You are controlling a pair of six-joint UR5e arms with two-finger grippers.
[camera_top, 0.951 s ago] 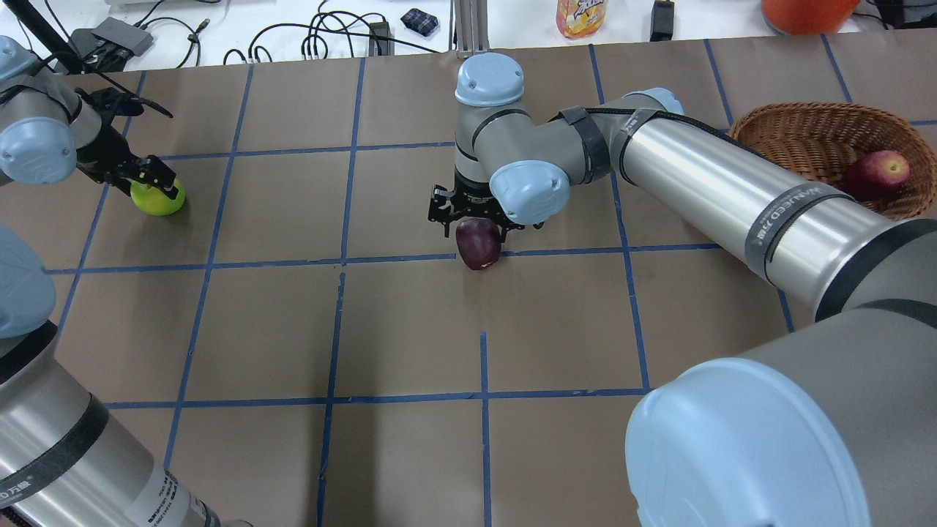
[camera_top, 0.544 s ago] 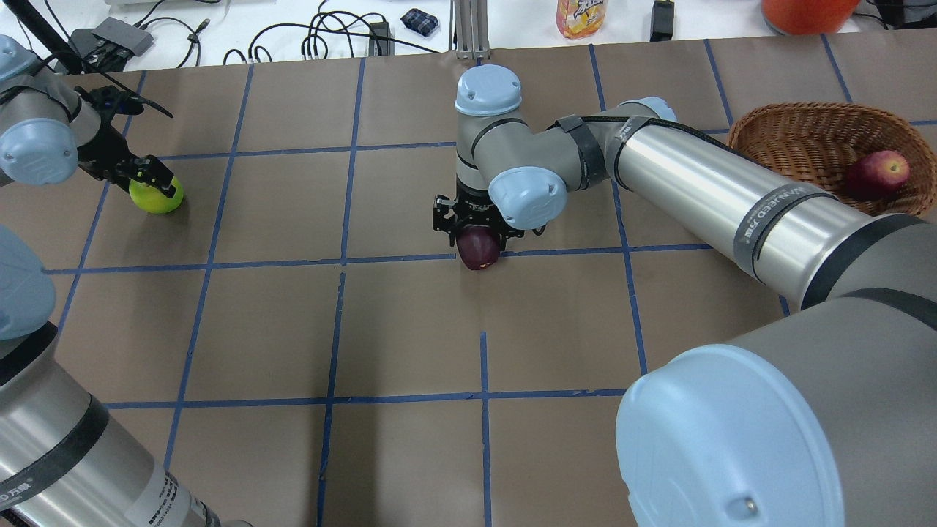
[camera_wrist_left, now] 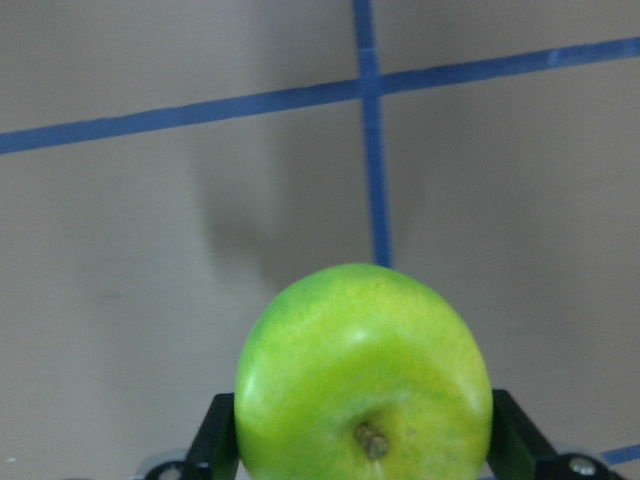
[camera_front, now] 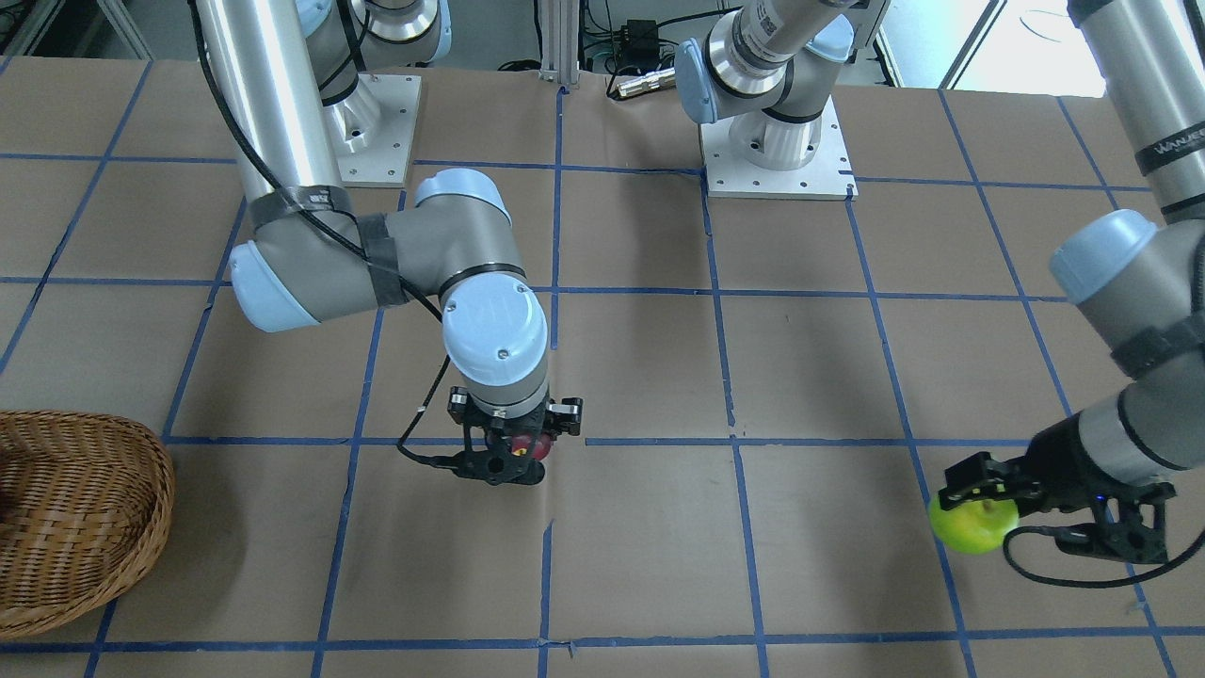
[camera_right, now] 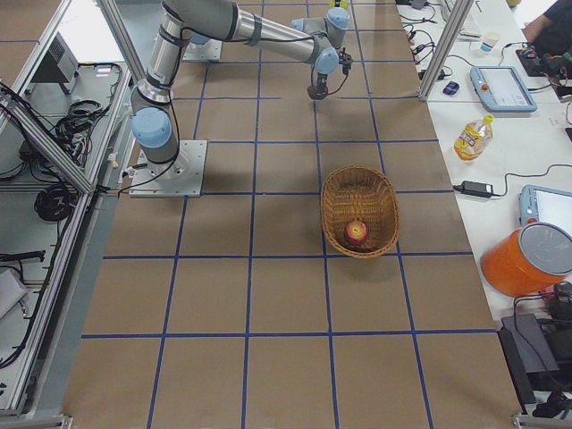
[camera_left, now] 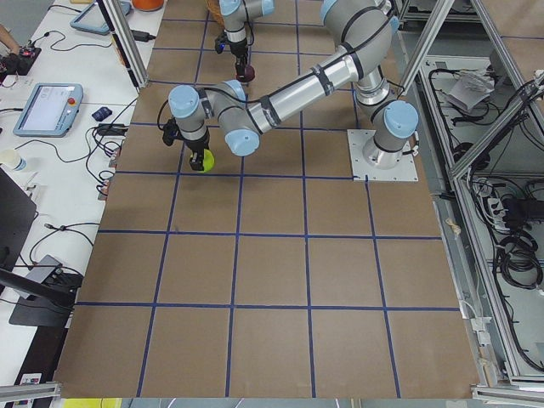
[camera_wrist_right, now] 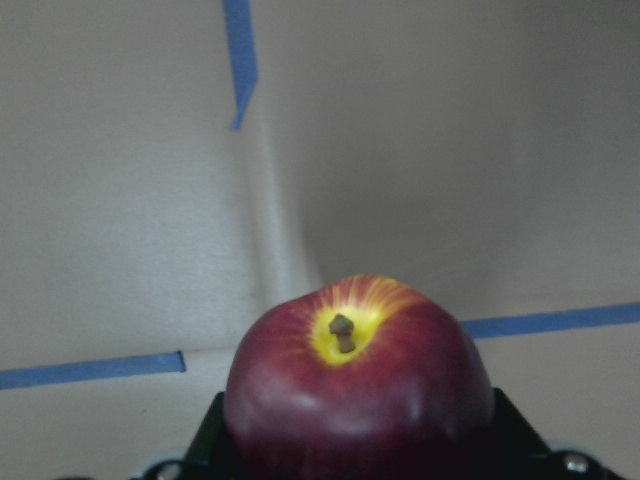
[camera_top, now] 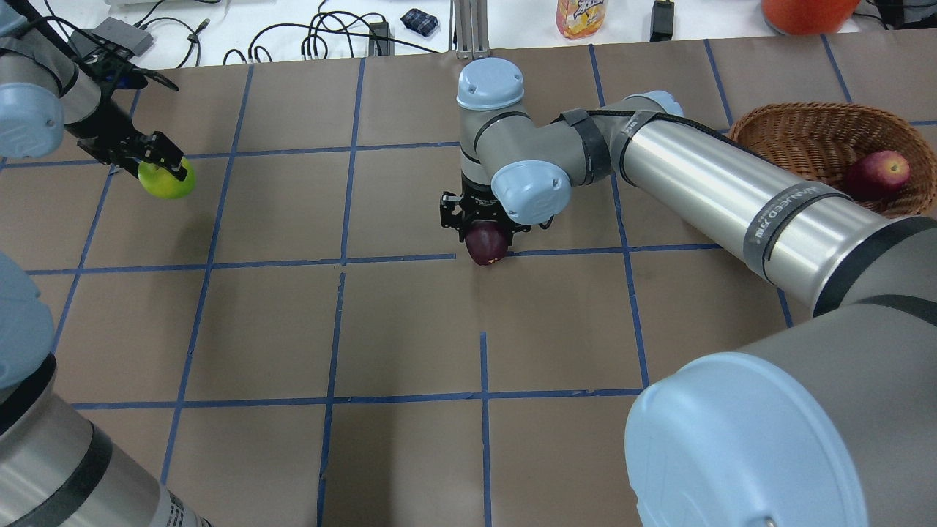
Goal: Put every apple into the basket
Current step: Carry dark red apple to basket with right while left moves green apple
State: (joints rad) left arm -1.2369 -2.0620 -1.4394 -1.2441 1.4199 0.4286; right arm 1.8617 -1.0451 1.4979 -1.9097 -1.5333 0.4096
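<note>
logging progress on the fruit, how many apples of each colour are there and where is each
green apple: 1, in the left gripper
dark red apple: 1, in the right gripper
red apple: 1, in the basket
total: 3 apples

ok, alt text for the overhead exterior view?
Both arms grip apples at a brown table gridded with blue tape: the right pincer holds a dark maroon apple at centre, the left pincer a lime-green apple at far left. A red yellow-streaked apple lies in the woven light-brown wicker basket at upper right.
</note>
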